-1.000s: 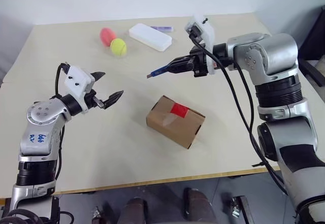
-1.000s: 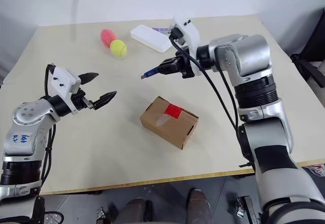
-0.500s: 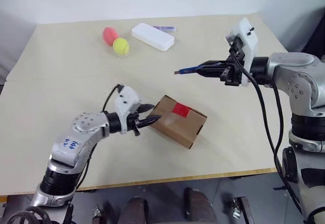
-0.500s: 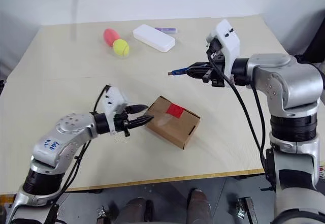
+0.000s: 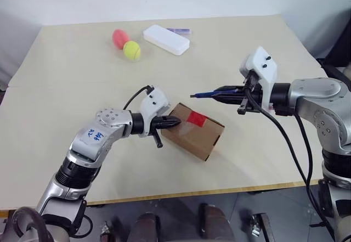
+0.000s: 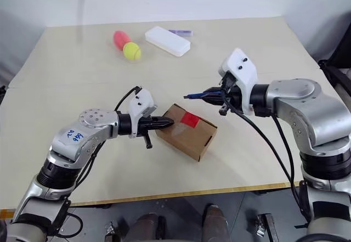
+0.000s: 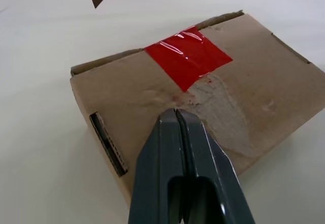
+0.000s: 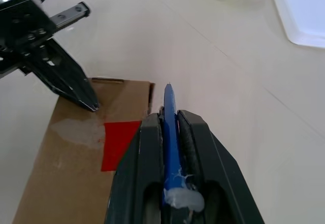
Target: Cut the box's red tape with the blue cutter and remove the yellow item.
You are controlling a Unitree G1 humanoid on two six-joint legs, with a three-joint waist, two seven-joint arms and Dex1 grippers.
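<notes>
Nearest, the left gripper (image 7: pixel 175 113), its black fingers pressed together and empty, rests its tips on the box (image 7: pixel 254 92), matte brown cardboard, scuffed beside the glossy red tape (image 7: pixel 189 56). Beyond it, the right gripper (image 8: pixel 170 117) clamps the slim blue cutter (image 8: pixel 170 127), tip above the box.

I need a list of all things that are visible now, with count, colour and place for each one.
table: one, pale beige, under everything.
box: one, brown cardboard, near the table's middle.
red tape: one patch, red, on the box's top face.
blue cutter: one, blue, held above the table beside the box.
pink-red ball: one, far side of the table.
yellow-green ball: one, touching the pink-red ball.
white case: one, white, far side.
purple stick: one, behind the white case.
left gripper: one, black, shut, tips on the box's top.
right gripper: one, black, shut on the blue cutter.
</notes>
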